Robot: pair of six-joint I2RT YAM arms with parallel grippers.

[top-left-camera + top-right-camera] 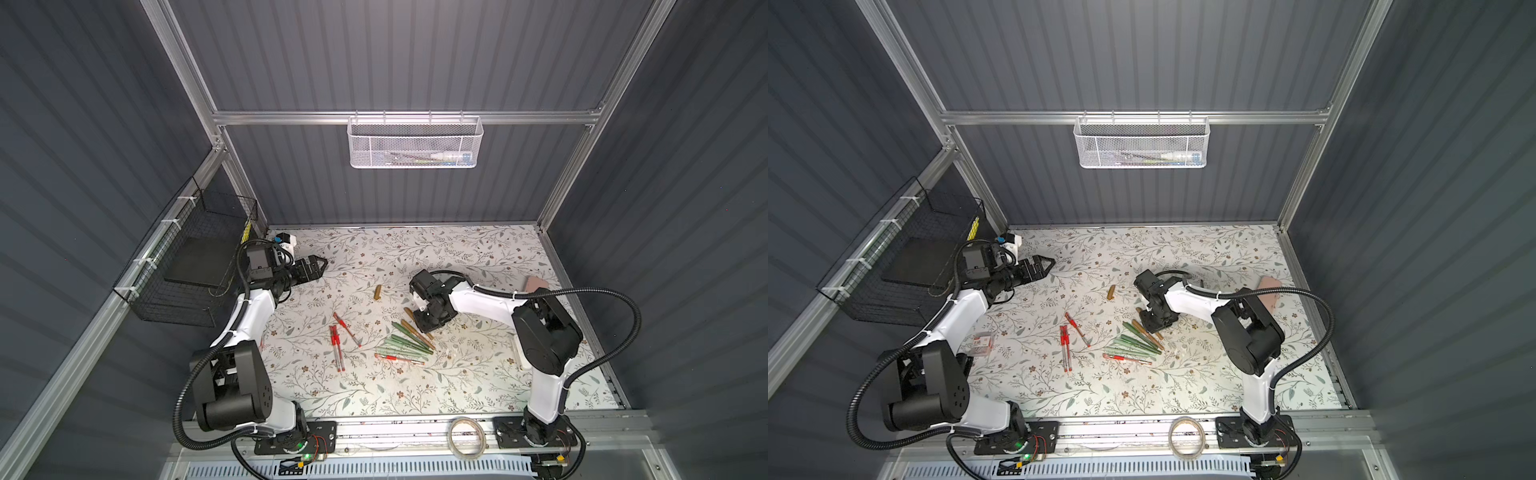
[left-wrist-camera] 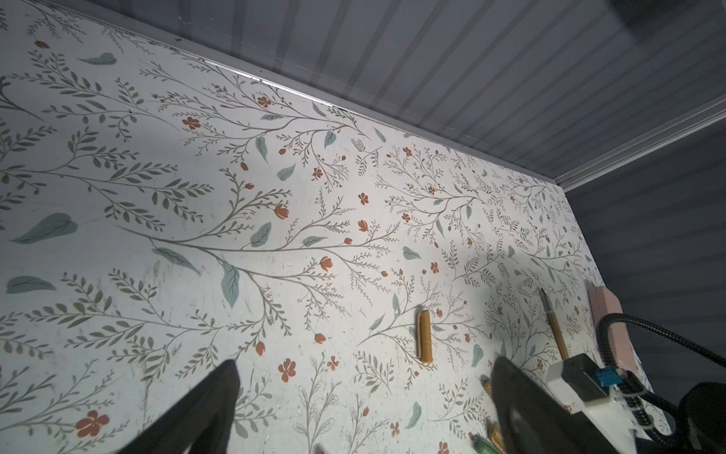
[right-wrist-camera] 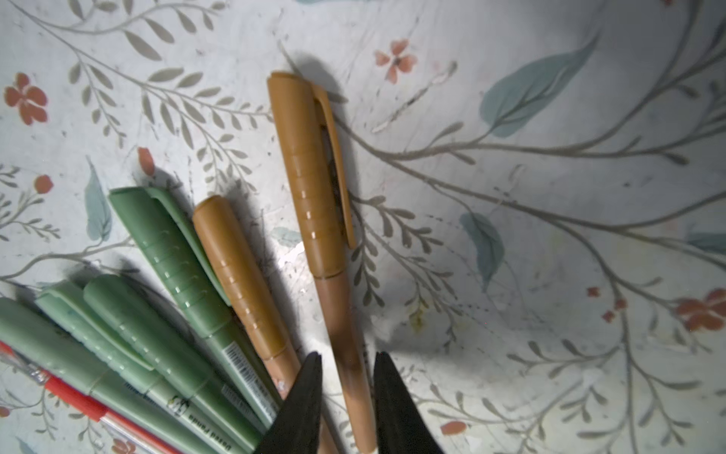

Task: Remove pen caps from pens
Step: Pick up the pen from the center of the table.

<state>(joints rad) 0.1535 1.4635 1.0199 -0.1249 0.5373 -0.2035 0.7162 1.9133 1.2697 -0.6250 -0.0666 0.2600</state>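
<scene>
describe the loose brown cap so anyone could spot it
On the floral table, look toward the back wall from the fan of green and brown pens. A gold-brown cap lies alone there, touching nothing. Unlike every pen, it is a short stub with no barrel.

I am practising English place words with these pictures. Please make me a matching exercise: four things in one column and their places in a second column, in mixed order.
Things:
1. loose gold-brown cap
2. capped gold-brown pen
3. white mesh basket
4. tape roll

Places:
A. on the front rail
B. between the fingers of the right gripper
C. hanging from the rear rail
D. alone on the table, away from the pen pile

Pairs: 1-D; 2-B; 3-C; 4-A.
</scene>
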